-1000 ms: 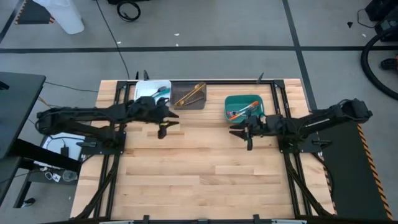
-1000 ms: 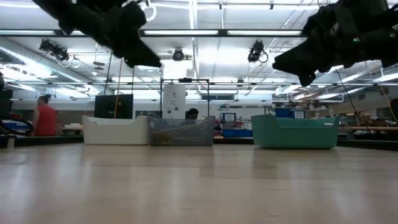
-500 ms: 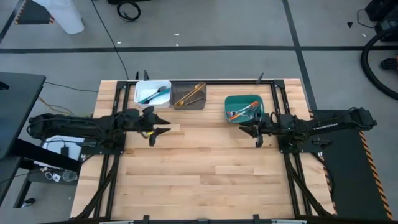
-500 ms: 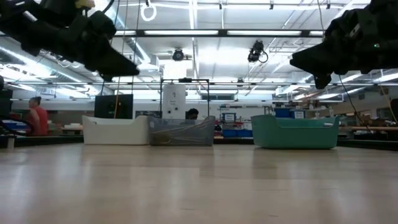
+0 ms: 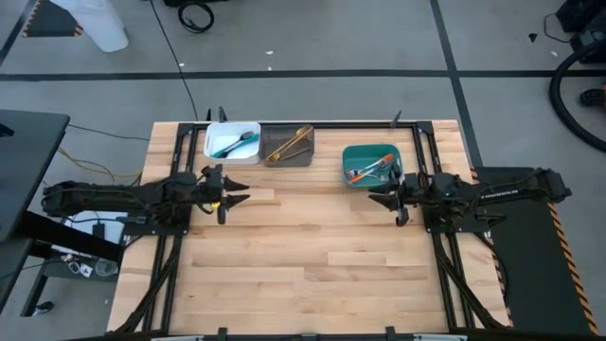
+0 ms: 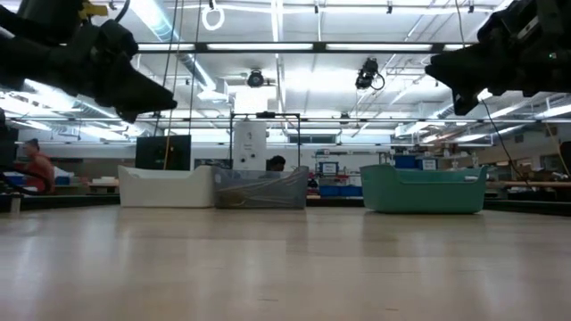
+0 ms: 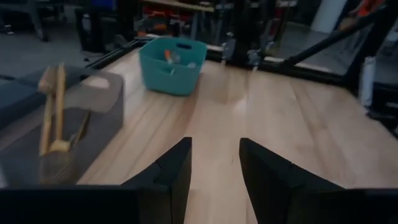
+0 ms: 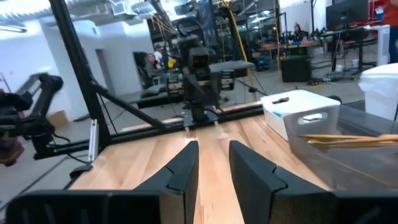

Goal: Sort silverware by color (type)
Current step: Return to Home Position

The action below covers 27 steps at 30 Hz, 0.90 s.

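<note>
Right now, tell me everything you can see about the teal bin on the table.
The teal bin is a small rectangular tub, plastic by its look, with rounded corners and a thicker rim band. It stands upright on the wooden table near its far edge, on the right arm's side, a gap apart from the grey bin. Inside lie several orange-handled forks, crossed over one another. Nothing else touches it; the right gripper hangs open just in front, clear of it.

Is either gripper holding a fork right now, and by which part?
Nothing is held: the left gripper and the right gripper both show open, empty jaws above the table.
</note>
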### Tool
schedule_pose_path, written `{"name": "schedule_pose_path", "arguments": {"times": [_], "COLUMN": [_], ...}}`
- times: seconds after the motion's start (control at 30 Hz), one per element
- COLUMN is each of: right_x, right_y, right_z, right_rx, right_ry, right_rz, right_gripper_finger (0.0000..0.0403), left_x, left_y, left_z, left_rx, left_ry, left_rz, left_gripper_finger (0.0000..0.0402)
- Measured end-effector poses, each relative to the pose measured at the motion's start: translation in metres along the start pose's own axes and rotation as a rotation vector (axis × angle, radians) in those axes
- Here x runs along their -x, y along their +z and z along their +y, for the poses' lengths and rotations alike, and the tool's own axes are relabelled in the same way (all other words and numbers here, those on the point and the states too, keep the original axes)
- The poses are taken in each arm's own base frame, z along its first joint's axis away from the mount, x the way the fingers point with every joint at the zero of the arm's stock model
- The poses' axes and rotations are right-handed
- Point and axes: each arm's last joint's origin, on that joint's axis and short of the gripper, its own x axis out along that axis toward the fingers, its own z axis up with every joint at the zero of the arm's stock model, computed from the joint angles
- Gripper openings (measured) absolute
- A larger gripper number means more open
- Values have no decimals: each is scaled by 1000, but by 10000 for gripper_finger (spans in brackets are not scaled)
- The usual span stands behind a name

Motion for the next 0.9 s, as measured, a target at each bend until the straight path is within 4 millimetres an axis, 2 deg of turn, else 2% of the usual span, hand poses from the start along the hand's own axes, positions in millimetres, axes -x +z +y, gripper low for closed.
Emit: {"name": "schedule_pose_path", "arguments": {"times": [0.3, 0.73, 0.9], "right_x": [9, 24, 30], "right_y": [1, 11, 12], "right_z": [-1, 0, -1], "right_rx": [-8, -19, -16], "right_ry": [-27, -23, -53], "right_rz": [6, -99, -118], "right_gripper_finger": [100, 98, 92], "left_x": [18, 42, 57], "left_y": [-6, -15, -16], "left_z": [-9, -27, -31], "left_rx": [-19, -143, -147], "left_ry": [55, 122, 65], "left_rz": [26, 20, -26], "left_gripper_finger": [110, 56, 44]}}
